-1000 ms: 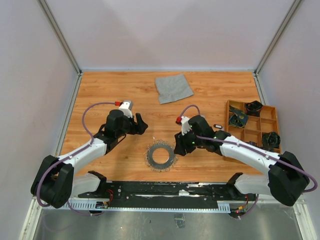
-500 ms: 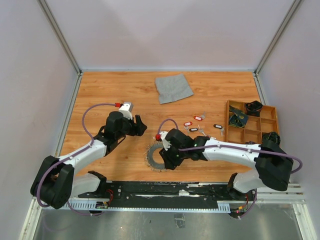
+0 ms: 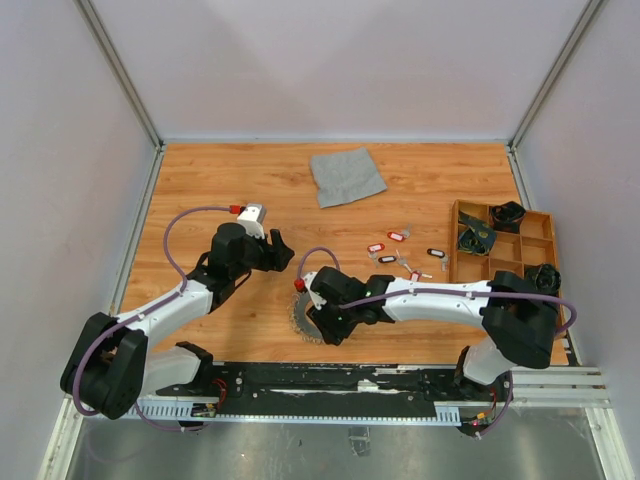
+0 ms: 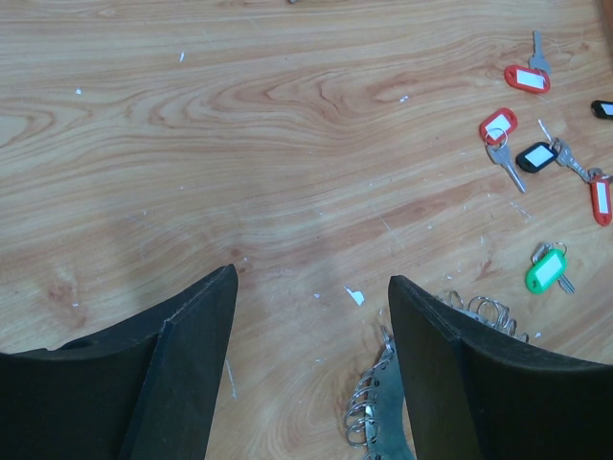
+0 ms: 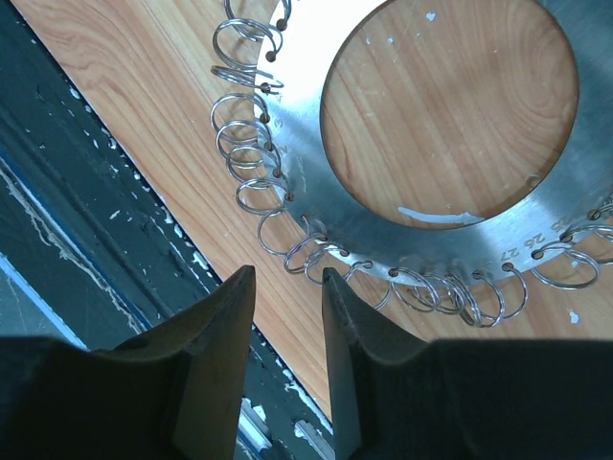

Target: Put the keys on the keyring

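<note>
My right fingers (image 3: 325, 320) hang over the near rim of the keyring (image 3: 300, 318), which lies flat on the worktop (image 3: 200, 180) just in front of the black base rail (image 3: 330, 380). From above, the right wrist covers most of the ring, and only its left edge with the spiky fringe shows.

In the right wrist view the fingers (image 5: 287, 287) stand with a narrow gap. Bare wood shows between them and nothing is held. The keyring (image 5: 431, 249) lies just beyond the tips, and the wire loops on its rim reach almost into the gap. I cannot tell whether any loop touches a finger. The ring is round, so it has no long axis. Its wide hole faces straight up, with wood showing through, and the loops fan outward all round the rim.

My left fingers (image 3: 280, 245) sit to the far left of the ring and stand wide with nothing between them. In the left wrist view the gap (image 4: 311, 283) frames bare wood. The keyring (image 4: 378, 402) edges in beside the right-hand finger, close to it but not between the two.

The keys (image 3: 400, 255) are scattered flat on the worktop to the right of the ring, between it and the wooden tray (image 3: 505, 272). They are well apart from both pairs of fingers. In the left wrist view I see three red tags, two black ones and a green tag (image 4: 546, 271). From above, most tags lie with their long axes roughly left to right, and the small blades point in mixed directions.

A grey cloth (image 3: 347, 175) lies at the far side.
</note>
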Robot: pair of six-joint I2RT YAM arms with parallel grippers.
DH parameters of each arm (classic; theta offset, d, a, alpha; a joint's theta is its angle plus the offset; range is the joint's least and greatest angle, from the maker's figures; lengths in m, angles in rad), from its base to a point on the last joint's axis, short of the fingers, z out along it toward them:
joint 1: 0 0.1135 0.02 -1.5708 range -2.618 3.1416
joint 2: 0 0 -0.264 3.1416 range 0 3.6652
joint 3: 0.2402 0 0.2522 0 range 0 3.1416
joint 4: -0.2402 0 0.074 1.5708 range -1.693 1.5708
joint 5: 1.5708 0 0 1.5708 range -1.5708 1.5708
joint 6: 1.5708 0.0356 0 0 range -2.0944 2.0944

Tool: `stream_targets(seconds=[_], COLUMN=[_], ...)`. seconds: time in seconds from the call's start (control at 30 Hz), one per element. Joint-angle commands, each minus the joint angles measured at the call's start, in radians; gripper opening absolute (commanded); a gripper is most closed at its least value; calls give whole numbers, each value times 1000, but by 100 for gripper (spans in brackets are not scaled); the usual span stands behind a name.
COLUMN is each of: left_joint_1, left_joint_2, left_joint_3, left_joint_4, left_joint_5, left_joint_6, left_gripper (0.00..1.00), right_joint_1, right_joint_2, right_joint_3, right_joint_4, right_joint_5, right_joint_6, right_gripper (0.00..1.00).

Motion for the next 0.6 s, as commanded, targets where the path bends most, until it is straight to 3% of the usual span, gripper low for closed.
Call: stream_targets(seconds=[0.0, 0.3, 0.57], left_joint_1=[7, 8, 7], left_joint_2=[-20, -10, -4], left_joint_3=[-9, -2, 1], left_joint_4=[38, 40, 38], left_joint_5=[0, 12, 12], left_joint_6=[15, 13, 17], left_gripper=[69, 70, 70], right_joint_1=[13, 15, 15], right_joint_2=[16, 35, 63], right_joint_3=[30, 26, 23], right_joint_4=[-49, 21, 35], right_joint_5=[44, -50, -79], right_joint_6=[2, 4, 22], right_gripper=[33, 26, 30])
